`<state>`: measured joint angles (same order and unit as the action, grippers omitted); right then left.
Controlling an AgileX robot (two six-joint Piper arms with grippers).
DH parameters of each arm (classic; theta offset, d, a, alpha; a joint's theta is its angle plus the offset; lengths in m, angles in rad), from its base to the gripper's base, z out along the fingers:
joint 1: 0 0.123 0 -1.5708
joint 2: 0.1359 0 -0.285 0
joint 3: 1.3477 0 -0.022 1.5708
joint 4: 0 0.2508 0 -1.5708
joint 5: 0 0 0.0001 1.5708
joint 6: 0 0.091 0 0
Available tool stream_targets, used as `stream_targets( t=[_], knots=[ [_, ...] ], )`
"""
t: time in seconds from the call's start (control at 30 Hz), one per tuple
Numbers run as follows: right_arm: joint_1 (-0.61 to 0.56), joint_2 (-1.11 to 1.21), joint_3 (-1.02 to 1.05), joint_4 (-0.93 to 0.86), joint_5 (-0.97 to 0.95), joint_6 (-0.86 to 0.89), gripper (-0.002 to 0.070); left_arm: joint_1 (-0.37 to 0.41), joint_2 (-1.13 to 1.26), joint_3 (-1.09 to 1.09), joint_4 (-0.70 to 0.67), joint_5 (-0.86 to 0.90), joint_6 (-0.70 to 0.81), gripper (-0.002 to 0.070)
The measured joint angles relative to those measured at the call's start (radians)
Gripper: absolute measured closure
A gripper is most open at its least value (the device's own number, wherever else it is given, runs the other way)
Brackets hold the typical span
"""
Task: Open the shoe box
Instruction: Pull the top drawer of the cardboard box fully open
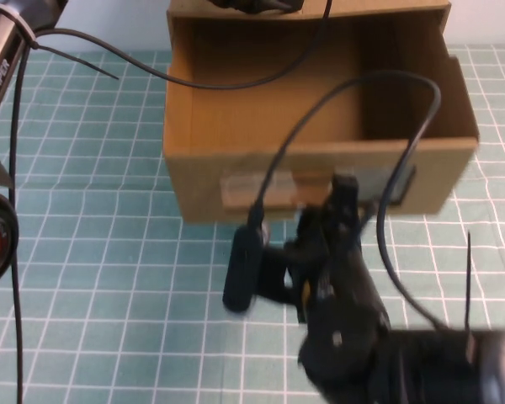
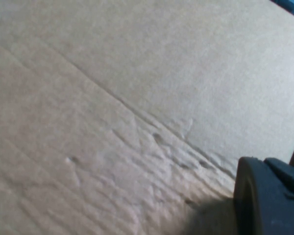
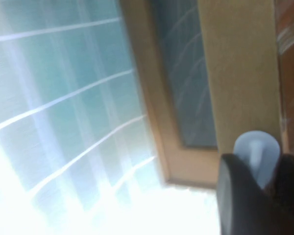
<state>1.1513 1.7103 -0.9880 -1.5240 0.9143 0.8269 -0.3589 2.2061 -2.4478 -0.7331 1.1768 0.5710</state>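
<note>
Shoe box (image 1: 236, 126) sits at the far middle of the counter, on the teal grid mat (image 1: 93, 278). Plain brown cardboard. Its long axis runs left to right across the counter, one long wall facing the robot. The top faces up and looks open: bare inner walls and floor show in the high view. A paler strip of cardboard (image 1: 387, 8) runs along the far edge. It may be the lid stood back, but I cannot be sure.

Right gripper (image 1: 343, 192) is low at the near long wall, right of its middle, tip at or just under the rim, beside a pale label (image 1: 257, 189). Touching the wall or just short of it; cannot tell which. The box lies straight ahead of it, away from the robot, so the gripper points square across the long axis. How its jaws stand I cannot tell: its wrist view shows only two dark tips with a pale pad near a cardboard edge. A black cable (image 1: 421, 101) loops from this arm over the near rim.

Left gripper (image 2: 267, 196) is hard up against a creased cardboard face that fills its wrist view. Which face of the box, unclear. Jaws: cannot tell.

Judgement: the right arm is the nearer one to the near wall. Any further move turns on that near rim and on the far strip hinging about the long axis.
</note>
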Motion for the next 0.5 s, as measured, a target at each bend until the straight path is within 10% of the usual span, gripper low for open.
stream_targets(
  t=[0.5],
  knots=[
    [0.125, -0.06, 0.05, 0.117, 0.081, 0.111, 0.0522, 0.0, 0.0, 0.0, 0.0, -0.001, -0.001, 0.068]
  ],
)
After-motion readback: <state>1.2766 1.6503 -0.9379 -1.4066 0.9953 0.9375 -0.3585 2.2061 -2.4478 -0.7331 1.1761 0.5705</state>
